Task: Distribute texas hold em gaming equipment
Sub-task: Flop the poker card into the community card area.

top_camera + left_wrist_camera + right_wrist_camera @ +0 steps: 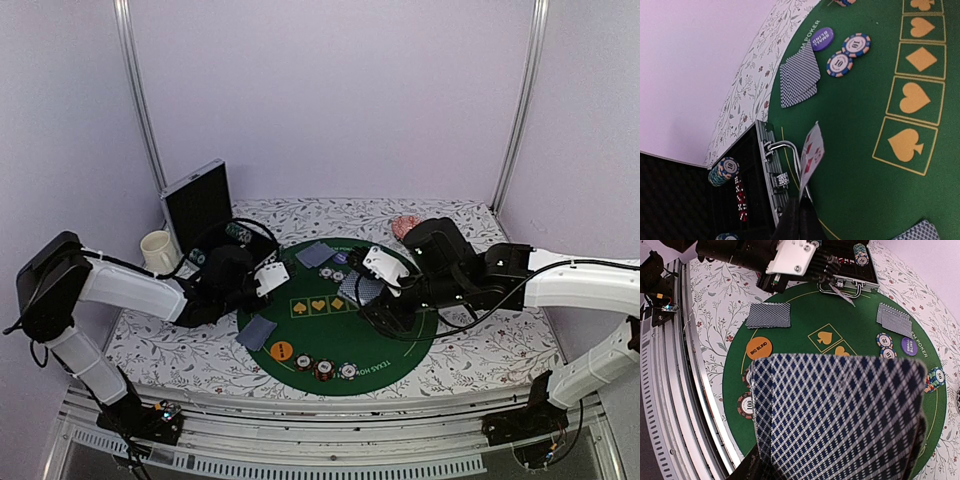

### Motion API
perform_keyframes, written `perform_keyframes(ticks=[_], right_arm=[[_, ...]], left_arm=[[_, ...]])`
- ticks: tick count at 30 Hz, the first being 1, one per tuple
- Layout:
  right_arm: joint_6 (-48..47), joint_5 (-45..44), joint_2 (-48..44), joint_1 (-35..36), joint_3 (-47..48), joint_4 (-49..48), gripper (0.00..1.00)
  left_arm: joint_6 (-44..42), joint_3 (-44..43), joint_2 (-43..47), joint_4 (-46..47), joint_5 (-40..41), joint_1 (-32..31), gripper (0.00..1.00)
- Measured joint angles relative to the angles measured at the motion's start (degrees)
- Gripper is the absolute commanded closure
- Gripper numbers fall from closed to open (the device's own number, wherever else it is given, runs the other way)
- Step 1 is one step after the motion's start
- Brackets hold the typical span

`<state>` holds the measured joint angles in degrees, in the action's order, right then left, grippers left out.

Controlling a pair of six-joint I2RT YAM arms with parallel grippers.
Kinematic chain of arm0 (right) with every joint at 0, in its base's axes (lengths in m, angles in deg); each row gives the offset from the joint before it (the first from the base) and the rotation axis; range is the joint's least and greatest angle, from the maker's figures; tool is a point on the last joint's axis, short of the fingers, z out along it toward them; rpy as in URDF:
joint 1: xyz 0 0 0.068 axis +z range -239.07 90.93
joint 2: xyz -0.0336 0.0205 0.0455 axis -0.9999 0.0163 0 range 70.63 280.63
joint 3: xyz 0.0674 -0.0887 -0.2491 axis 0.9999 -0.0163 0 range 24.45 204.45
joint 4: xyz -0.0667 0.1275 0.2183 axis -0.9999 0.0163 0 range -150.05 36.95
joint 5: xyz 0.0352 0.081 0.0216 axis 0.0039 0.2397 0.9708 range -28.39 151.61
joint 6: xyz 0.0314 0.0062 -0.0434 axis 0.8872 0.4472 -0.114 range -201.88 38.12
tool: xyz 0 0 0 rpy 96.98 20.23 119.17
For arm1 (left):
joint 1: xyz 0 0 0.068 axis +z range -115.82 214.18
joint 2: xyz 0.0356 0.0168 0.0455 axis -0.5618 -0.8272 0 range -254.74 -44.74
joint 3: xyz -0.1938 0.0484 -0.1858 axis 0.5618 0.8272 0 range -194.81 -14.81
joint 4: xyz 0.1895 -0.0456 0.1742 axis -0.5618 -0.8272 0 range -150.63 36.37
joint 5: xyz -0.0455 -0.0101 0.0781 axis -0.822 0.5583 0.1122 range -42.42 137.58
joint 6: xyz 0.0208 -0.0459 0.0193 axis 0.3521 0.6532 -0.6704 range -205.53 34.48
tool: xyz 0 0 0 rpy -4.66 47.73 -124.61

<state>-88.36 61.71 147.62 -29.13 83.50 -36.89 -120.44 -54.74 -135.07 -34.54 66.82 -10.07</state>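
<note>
A green mat (855, 125) bears yellow suit symbols in yellow-outlined boxes. Cards (840, 410) show blue-and-white diamond-lattice backs; one card (812, 155) shows red pips on white. An orange disc (759, 347) has black lettering, a purple disc (822, 38) white. Chips (856, 45) are striped blue, white and orange. The cloth (480, 350) is white with grey leaves.

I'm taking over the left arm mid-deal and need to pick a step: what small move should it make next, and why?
Probably carry the left gripper out over the green mat and lay its card in the spade box. The jaws are shut on that card, which stands on edge beside the open case, and the spade box is the nearest suit box and bare.
</note>
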Motion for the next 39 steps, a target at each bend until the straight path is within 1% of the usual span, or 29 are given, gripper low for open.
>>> perform_keyframes(ticks=[3,8,14,18,22,32,39], right_arm=[[0.02,0.09,-0.72,0.0,-0.02,0.0,0.56],[0.02,0.26,-1.38,-0.02,0.0,0.02,0.56],[0.04,0.52,-1.4,-0.02,0.02,0.13,0.56],[0.04,0.57,-1.4,0.0,0.15,0.61,0.56],[0.04,0.68,-1.4,-0.02,0.24,0.9,0.56],[0.04,0.7,-1.4,0.0,0.24,1.05,0.56],[0.04,0.7,-1.4,-0.02,0.24,1.14,0.56]], left_arm=[[-3.76,2.54,-2.75,4.72,-0.26,0.61,1.0],[-7.13,5.4,-5.35,8.9,-2.1,0.39,1.0],[-8.61,6.21,-8.72,10.21,-2.45,-0.11,1.0],[-8.33,6.21,-9.22,9.77,-3.41,-0.26,1.0],[-7.82,5.86,-9.7,8.44,-4.35,-0.55,1.0],[-4.76,1.31,-11.26,0.46,-5.51,-1.57,1.0],[-2.29,-3.78,-12.31,-7.69,-5.49,-2.03,1.0]])
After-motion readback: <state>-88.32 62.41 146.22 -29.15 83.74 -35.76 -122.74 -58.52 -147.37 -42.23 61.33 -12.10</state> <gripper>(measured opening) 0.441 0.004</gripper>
